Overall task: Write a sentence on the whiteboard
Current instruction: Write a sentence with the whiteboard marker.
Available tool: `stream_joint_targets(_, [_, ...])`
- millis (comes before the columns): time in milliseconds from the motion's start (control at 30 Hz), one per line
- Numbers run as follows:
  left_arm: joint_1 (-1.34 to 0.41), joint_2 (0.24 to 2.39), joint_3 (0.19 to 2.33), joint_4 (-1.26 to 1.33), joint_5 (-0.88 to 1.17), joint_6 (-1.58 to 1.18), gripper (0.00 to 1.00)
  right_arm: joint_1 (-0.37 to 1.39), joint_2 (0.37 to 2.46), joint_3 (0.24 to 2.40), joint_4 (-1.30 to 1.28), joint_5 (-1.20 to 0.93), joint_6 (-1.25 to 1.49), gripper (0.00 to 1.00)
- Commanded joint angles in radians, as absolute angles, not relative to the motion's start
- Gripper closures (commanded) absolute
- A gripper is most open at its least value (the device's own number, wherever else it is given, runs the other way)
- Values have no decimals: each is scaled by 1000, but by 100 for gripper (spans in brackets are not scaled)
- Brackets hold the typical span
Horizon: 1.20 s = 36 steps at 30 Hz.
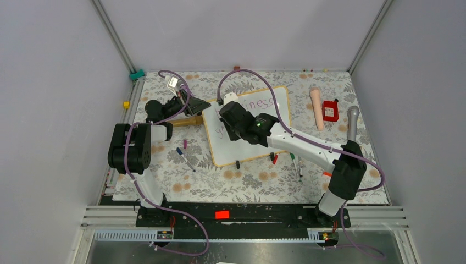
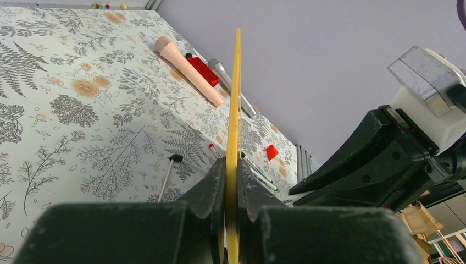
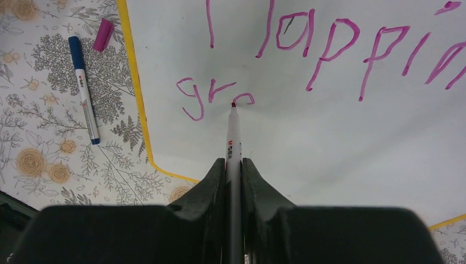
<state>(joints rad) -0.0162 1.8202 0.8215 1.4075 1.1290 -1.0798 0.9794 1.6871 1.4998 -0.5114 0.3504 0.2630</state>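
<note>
Plain grey walls [image 1: 231, 33] around a floral-patterned table [image 1: 247, 181].

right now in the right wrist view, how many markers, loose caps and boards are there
markers: 2 (blue marker, pink-tipped marker)
loose caps: 1 (pink cap)
boards: 1 (whiteboard)
total: 4
</note>
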Motion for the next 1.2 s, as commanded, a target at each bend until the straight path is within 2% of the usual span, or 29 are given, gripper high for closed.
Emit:
stream_joint_targets(0, [-31,1792,819,1471,1169,-1060,100,979,1681,1491,-535,362,271,100])
stream_joint_targets(600, [-31,1790,819,1468,1169,-1060,100,965,1711,1575,-571,453,238,100])
stream_joint_targets(1167, [-31,1793,822,1469,1170,-1063,100,963,1685,1578,-515,341,222,100])
